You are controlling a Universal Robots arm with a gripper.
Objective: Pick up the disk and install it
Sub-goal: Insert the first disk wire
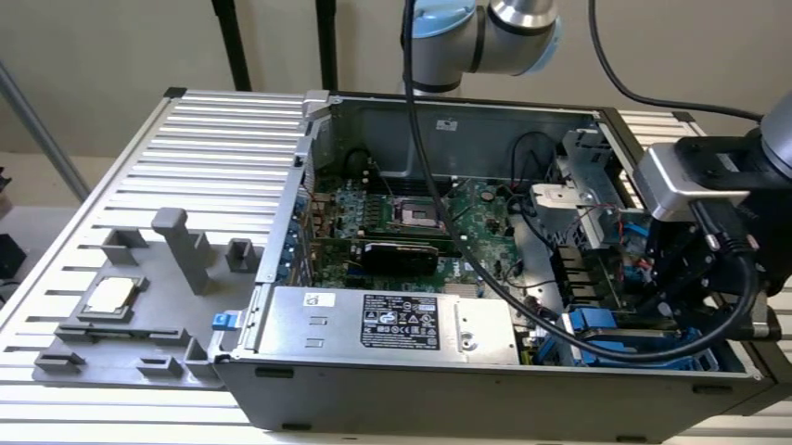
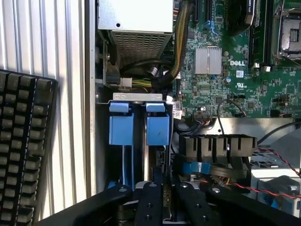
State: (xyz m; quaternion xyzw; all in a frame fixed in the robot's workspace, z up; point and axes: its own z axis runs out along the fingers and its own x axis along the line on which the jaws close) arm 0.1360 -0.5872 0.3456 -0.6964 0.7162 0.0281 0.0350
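The gripper (image 2: 162, 197) hangs over the drive bay of the open computer case (image 2: 91, 117), its black fingers (image 2: 149, 202) closed on the upper edge of the disk (image 2: 157, 129), which stands on edge in its blue carrier. A second blue carrier (image 2: 121, 127) sits just beside it. Near them lie the green motherboard (image 2: 235, 61), black cables (image 2: 141, 66) and the power supply (image 2: 136, 23). A black keyboard (image 2: 23, 150) rests on the ribbed desk (image 2: 70, 47) outside the case wall.

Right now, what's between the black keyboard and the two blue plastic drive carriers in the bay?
Wrist view: a strip of ribbed silver table, then the computer case's grey metal side wall. The black keyboard and blue carriers don't touch.
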